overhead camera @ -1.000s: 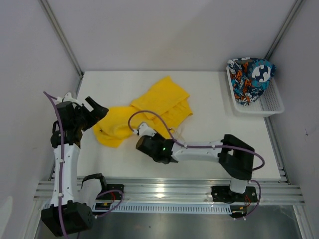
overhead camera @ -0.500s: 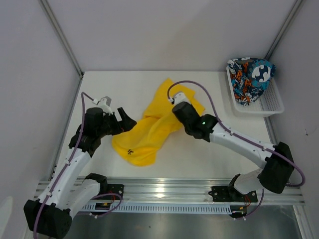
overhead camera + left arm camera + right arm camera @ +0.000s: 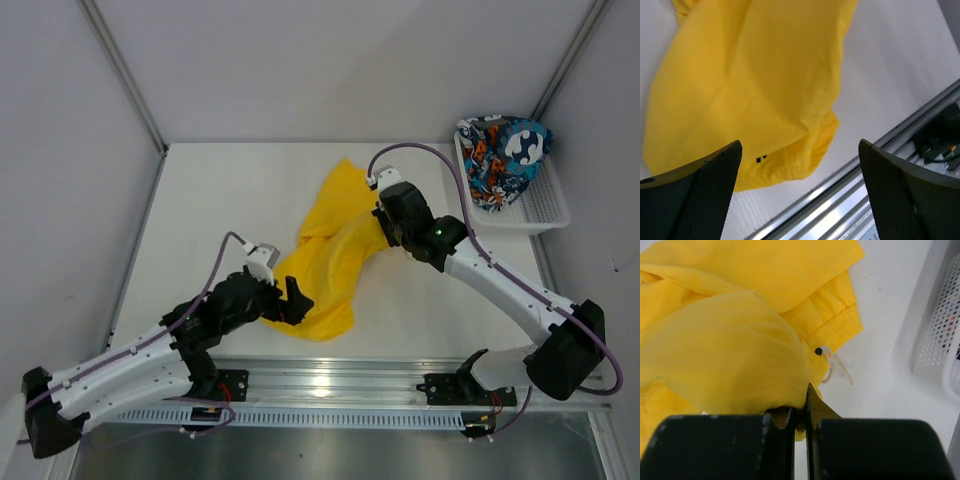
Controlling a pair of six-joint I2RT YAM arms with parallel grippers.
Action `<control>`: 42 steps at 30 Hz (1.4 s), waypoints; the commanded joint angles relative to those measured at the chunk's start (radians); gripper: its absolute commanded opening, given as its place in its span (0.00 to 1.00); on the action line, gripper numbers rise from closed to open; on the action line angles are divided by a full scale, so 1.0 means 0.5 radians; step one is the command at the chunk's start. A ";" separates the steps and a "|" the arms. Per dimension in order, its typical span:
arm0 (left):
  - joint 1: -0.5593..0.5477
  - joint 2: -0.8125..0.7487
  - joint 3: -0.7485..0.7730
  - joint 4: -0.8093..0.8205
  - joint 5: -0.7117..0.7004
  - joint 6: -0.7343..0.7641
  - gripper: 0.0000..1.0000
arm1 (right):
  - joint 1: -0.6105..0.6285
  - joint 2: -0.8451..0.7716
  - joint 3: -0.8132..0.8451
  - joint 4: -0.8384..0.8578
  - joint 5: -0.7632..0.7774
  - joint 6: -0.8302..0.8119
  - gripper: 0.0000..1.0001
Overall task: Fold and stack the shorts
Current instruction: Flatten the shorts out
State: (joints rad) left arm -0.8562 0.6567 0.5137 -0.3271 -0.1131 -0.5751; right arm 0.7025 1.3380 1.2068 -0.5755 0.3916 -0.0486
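Observation:
The yellow shorts (image 3: 335, 250) lie crumpled in the middle of the table, one part lifted at the right. My right gripper (image 3: 383, 222) is shut on a fold of the yellow cloth (image 3: 740, 365), next to the waistband and its white drawstring (image 3: 836, 366). My left gripper (image 3: 292, 303) is open and empty beside the shorts' near hem (image 3: 790, 165), close to the table's front edge. The printed teal, orange and black shorts (image 3: 500, 155) lie bunched in the white mesh basket (image 3: 545, 212) at the back right.
The metal rail (image 3: 330, 385) runs along the table's front edge, also in the left wrist view (image 3: 920, 130). The basket wall (image 3: 940, 330) stands close to the right of my right gripper. Grey walls enclose the table.
My left arm has swung forward and right to the shorts' near hem. My right gripper has carried the yellow cloth further back and right, and the shorts have shifted with it.

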 commanded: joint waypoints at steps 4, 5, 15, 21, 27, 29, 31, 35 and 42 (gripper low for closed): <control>-0.612 0.294 0.046 0.139 -0.528 -0.141 0.95 | -0.061 0.070 0.127 -0.006 -0.102 0.039 0.00; -0.677 0.361 0.080 0.130 -0.644 -0.175 0.93 | -0.058 0.079 0.130 -0.006 -0.108 0.039 0.00; -0.812 0.953 0.246 -0.036 -0.894 -0.396 0.81 | -0.064 0.091 0.105 0.025 -0.170 0.070 0.00; -0.809 1.227 0.323 -0.042 -0.869 -0.436 0.75 | -0.064 0.088 0.105 0.043 -0.203 0.076 0.00; -0.806 1.362 0.362 -0.106 -0.878 -0.568 0.67 | -0.067 0.100 0.105 0.053 -0.200 0.073 0.00; -0.782 1.368 0.353 -0.119 -0.863 -0.599 0.66 | -0.067 0.100 0.105 0.056 -0.197 0.073 0.00; -0.736 1.350 0.295 -0.055 -0.808 -0.568 0.62 | -0.067 0.100 0.099 0.056 -0.200 0.070 0.00; -0.668 1.282 0.166 0.093 -0.667 -0.534 0.47 | -0.073 0.100 0.096 0.059 -0.203 0.070 0.00; -0.589 1.251 0.123 0.173 -0.578 -0.485 0.00 | -0.101 0.107 0.099 0.092 -0.203 0.085 0.00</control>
State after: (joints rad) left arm -1.1793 1.3117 0.5747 -0.2924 -0.4248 -0.8291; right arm 0.6628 1.3846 1.2209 -0.5850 0.2970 -0.0181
